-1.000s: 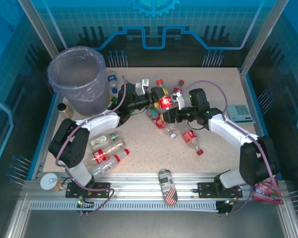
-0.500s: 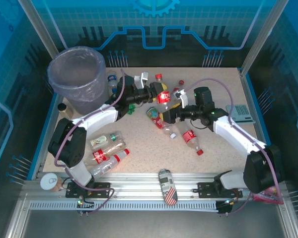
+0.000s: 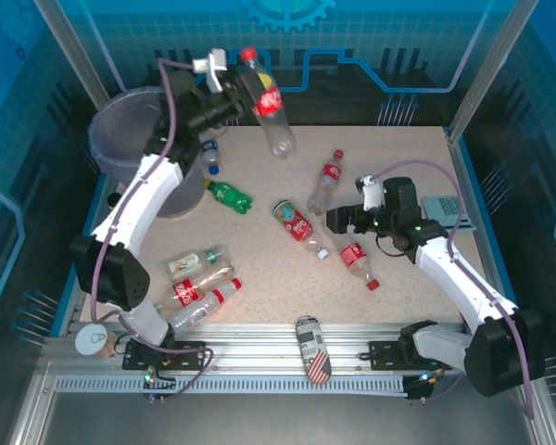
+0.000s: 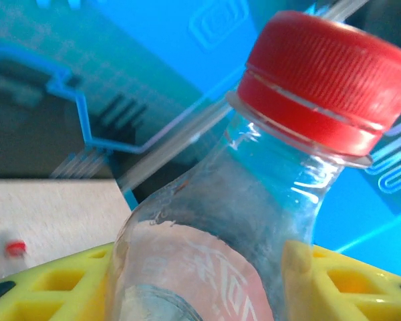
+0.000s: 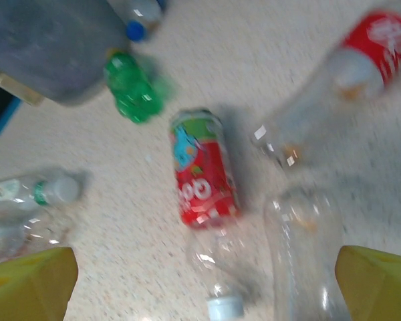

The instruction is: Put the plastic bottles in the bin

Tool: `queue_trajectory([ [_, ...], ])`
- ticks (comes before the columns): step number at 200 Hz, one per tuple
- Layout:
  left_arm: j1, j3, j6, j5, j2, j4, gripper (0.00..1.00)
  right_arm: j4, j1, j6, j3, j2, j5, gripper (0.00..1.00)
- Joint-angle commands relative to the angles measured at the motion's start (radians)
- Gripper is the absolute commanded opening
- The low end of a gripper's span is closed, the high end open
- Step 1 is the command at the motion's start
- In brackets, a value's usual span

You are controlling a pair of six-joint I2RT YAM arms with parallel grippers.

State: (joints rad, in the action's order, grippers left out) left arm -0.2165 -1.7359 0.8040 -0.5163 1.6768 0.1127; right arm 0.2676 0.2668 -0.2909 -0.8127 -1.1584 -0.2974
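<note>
At the near edge a dark flag-patterned can (image 3: 313, 349) lies on the metal rail (image 3: 241, 357). Just beyond it, on the left of the bench (image 3: 269, 301), a bunch of clear bottles (image 3: 196, 283) lies close together.

On the right, the right claw (image 3: 336, 221) hangs low over the bench, jaws wide apart with nothing between them. In its wrist view the yellow fingers (image 5: 28, 281) sit at the two lower corners. Near it lie the near red-labelled bottle (image 3: 357, 260), which is red-capped, and a red-and-green-labelled bottle (image 3: 295, 222) (white-capped, on its side). A grey keypad device (image 3: 442, 209) sits by the right edge.

Further on, the far red-labelled bottle (image 3: 326, 178) lies slantwise, well apart from the green bottle (image 3: 230, 196) to its left. The green one is near the foot of the bin (image 3: 111, 158). A blue-capped bottle (image 3: 208, 158) lies just beside the bin's wall.

Farthest off, the left claw (image 3: 241, 93) is high above the bench, clamped on the held bottle (image 3: 271, 116). The left wrist view shows a yellow finger on either side of that bottle's body, below its red cap (image 4: 327, 87). In the top view the held bottle is tilted, cap uppermost, and appears to the right of the bin's mouth.
</note>
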Motion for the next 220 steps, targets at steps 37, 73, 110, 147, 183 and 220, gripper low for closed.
queue_trajectory([
  [37,0.315,-0.108,-0.041,0.171,-0.132,-0.161,0.01,0.006,-0.007,-0.011,0.027,-0.018,0.051,1.0],
  [73,0.49,-0.124,-0.166,0.328,-0.14,-0.269,0.0,0.031,-0.017,0.003,0.023,-0.008,0.058,1.0],
  [110,0.519,-0.18,-0.358,0.412,-0.041,-0.421,0.0,0.024,-0.025,0.002,0.037,0.004,0.054,1.0],
  [147,0.499,-0.015,-0.414,0.39,-0.025,-0.373,0.0,0.029,-0.031,0.005,0.032,0.003,0.066,1.0],
  [183,0.444,0.128,-0.481,0.442,-0.006,-0.313,0.0,0.073,-0.044,0.019,0.017,0.014,0.089,1.0],
  [220,0.432,0.193,-0.472,0.435,0.023,-0.285,0.0,0.103,-0.062,0.032,0.02,0.041,0.111,1.0],
])
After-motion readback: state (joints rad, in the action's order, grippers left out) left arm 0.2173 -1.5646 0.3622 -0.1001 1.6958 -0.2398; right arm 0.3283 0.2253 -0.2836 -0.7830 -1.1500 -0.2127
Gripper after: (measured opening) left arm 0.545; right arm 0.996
